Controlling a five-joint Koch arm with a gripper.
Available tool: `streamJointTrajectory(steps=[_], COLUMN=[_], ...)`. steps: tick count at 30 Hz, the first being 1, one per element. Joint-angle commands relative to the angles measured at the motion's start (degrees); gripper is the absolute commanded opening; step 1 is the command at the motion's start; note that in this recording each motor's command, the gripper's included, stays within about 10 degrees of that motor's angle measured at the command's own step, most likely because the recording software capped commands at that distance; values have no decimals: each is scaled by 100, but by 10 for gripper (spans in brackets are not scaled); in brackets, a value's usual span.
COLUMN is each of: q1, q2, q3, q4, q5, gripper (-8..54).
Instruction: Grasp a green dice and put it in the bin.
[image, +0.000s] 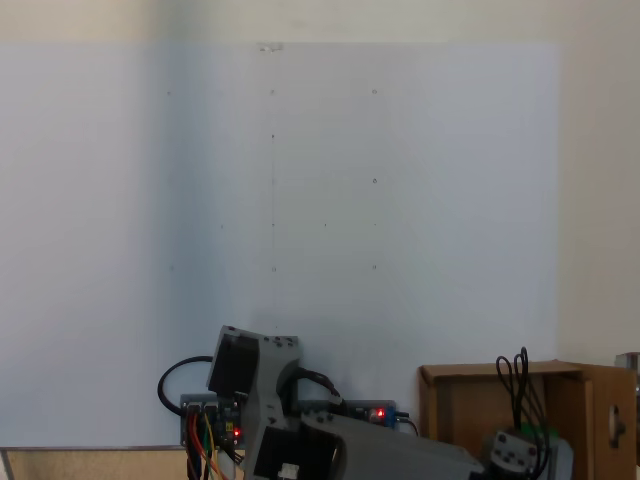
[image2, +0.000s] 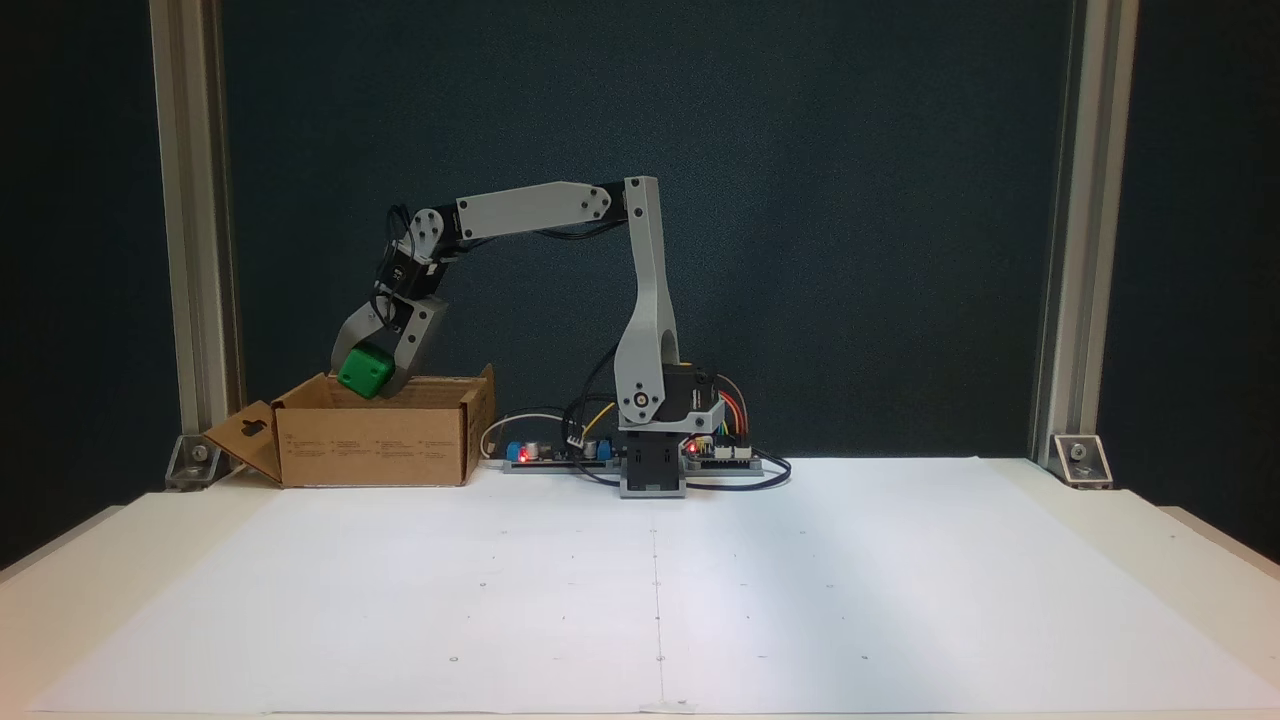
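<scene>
Gripper (image2: 372, 385) clamped on green dice (image2: 365, 370), hanging above bin (image2: 375, 440) at the arm base's 9 o'clock. Carry done; release left.

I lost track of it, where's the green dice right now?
In a fixed view, the green dice is at the left, held in the pincer just above the cardboard box's open top.

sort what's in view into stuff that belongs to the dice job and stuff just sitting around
Part of the job:
- green dice, held in the gripper over the box
- cardboard box bin, flaps open
- gripper, shut on the dice

Just there:
- white paper sheet covering the table
- circuit boards with red lights and wires at the arm's base
- metal frame posts
</scene>
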Motion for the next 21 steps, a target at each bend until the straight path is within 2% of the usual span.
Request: streamJointTrajectory(steps=[1, 3, 11, 17, 21], q1=[-88, -176, -993, -2417, -3674], q2=[44, 53, 694, 1450, 1898], q3=[-185, -132, -132, -141, -141], q4=[-343, -334, -229, -281, -281], q5=[-413, -396, 70, 817, 1134], gripper=[354, 386, 386, 388, 418])
